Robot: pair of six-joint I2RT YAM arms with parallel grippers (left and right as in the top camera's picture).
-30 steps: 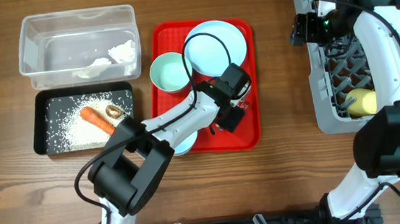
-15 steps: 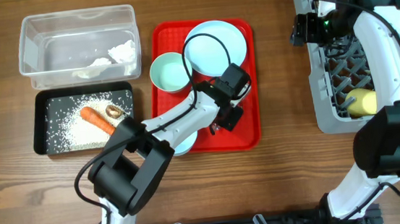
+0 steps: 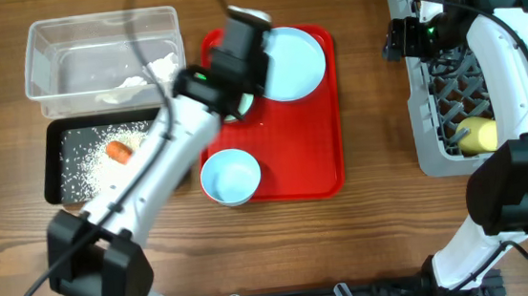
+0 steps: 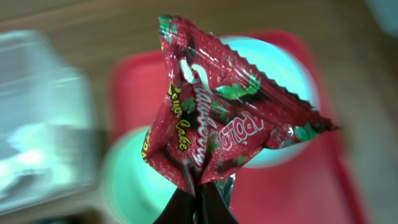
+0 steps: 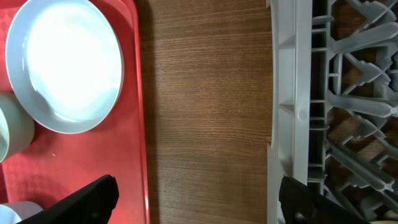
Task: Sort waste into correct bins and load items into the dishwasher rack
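Note:
My left gripper is shut on the shiny red-and-silver wrapper, which hangs above the mint bowl and the pale-blue plate. From overhead, the left gripper sits raised over the red tray's back-left corner. A second pale-blue bowl rests at the tray's front left. The clear tub holds crumpled tissue. The black tray holds rice and the carrot. My right gripper stands open over bare wood beside the grey rack, where the yellow cup lies.
The flat red tray lies mid-table between the bins and the rack. The left arm crosses over the black tray and the red tray's left edge. The right arm reaches along the rack's right side.
My left gripper shut on the wrapper at the tray's middle, then rose and swung back-left with it. That uncovered the front bowl. The right arm has stayed still.

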